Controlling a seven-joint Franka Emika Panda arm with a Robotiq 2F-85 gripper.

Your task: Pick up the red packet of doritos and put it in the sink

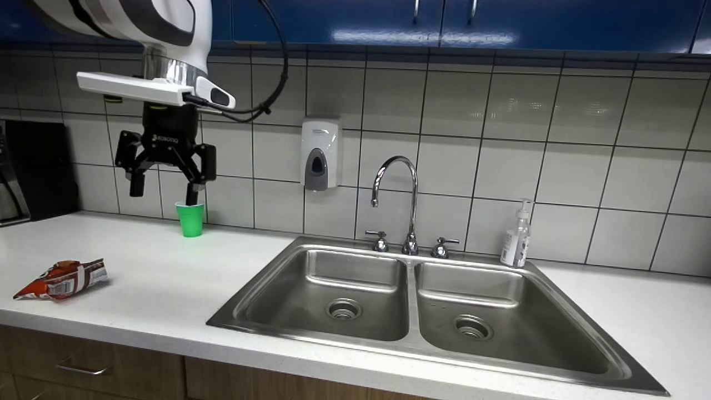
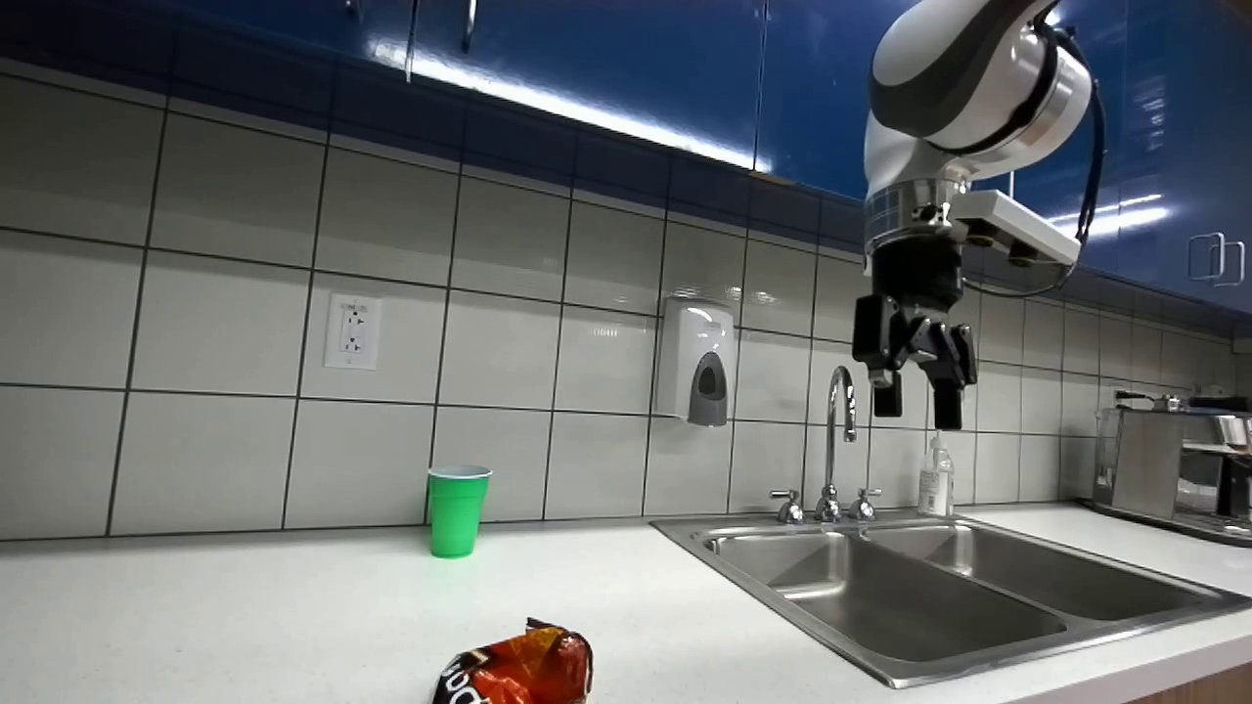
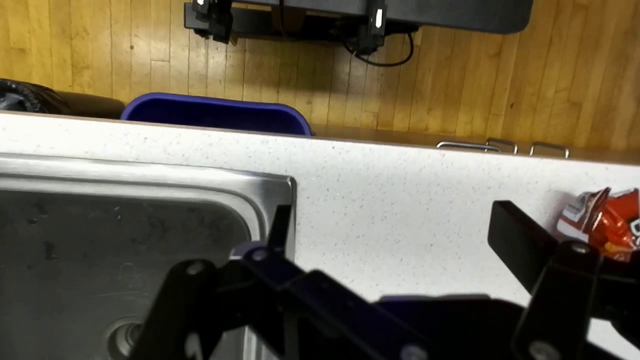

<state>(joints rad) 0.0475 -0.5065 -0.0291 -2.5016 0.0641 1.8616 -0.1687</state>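
One white counter [image 1: 166,289] runs from left to right in both exterior views, with the steel double-bowl sink [image 1: 412,305] set into its right part. High above this surface hangs the black gripper [image 1: 164,191], its jaws standing wide apart. Left of the sink and well apart, the red packet of doritos [image 1: 68,279] lies on the counter's near side, a green cup [image 1: 191,221] standing toward the far side.

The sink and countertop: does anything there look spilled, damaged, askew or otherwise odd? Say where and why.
Only one small thing: in the wrist view, dark marks dot one bowl of the sink, breaking up its plain steel. Whether water or stains, I cannot tell. No spill shows on the counter; the green cup stands upright.
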